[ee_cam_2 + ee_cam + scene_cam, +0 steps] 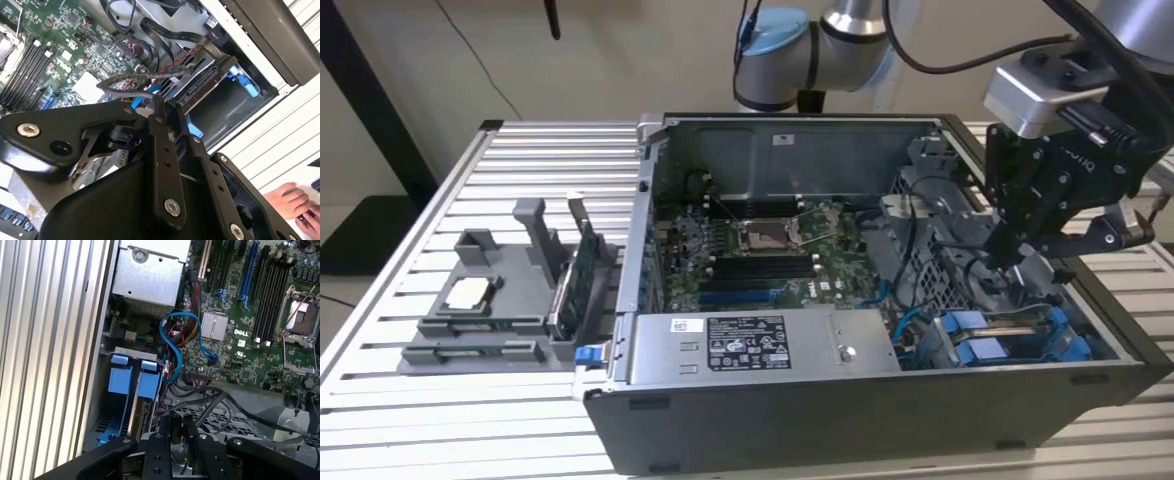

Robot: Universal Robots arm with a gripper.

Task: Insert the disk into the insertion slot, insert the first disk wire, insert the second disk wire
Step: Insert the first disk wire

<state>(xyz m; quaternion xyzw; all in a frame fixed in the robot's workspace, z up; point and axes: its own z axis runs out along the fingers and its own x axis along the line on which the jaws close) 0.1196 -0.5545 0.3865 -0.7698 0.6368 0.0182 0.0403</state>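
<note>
A: What sat on the exterior view's left?

B: You had the grey stand [494,300] on the slatted table [387,400], well apart from the work. A chip [467,292] lay flat in it, and green cards [574,270] stood upright in the slots on its right side.

A: Middle?

B: The open computer case [854,425]. The motherboard [761,245] lay flat in its bottom, and the labelled power-supply box [747,345] sat against the near wall.

A: And the gripper?

B: Your gripper [1005,262] hung nose-down inside the right end of the case, just far of the blue fittings. In the second wrist view its fingers [160,140] were drawn close together, pinching the end of a grey wire [125,90] that looped away over the board.

A: Disk?

B: You had the disk [970,340] already seated in the insertion slot [227,107], at the near right corner of the case, with its blue carrier showing. In the second wrist view its connector edge faced the gripper, near the wire end but apart from it. The first wrist view showed two blue carrier tabs side by side in the bay. A light-blue cable [167,345] curled off the board just beside them.

A: Anything else?

B: In the second wrist view a hand [292,200] rested on the table outside the case.
</note>
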